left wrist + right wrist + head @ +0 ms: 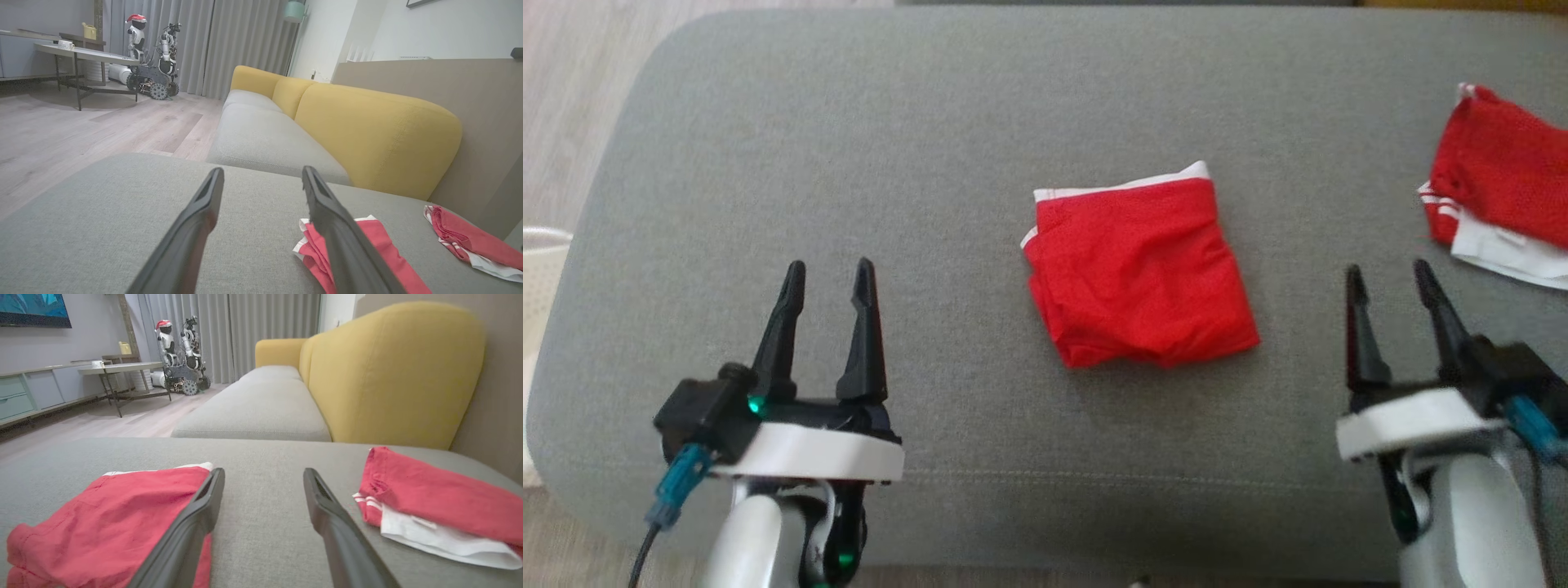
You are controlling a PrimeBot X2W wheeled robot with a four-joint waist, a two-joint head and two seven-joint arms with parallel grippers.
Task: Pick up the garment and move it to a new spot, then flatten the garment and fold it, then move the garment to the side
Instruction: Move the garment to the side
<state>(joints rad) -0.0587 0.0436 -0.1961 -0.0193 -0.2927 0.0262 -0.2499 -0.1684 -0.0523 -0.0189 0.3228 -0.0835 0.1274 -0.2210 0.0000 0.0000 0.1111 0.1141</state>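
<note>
left gripper (831, 264): fingers apart, empty, above cushion (931, 122), left of garment (1139, 273) | right gripper (1387, 266): fingers apart, empty, between garment and second garment (1499, 188) | garment: red, white trim, folded, lying mid-cushion | second garment: folded, near cushion's right edge

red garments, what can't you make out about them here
- folded garment: left wrist view, a finger of the left gripper covers much of it.
- second garment: head view, the right edge cuts it off.
- both: the kind of clothing, hidden by the folds.
</note>
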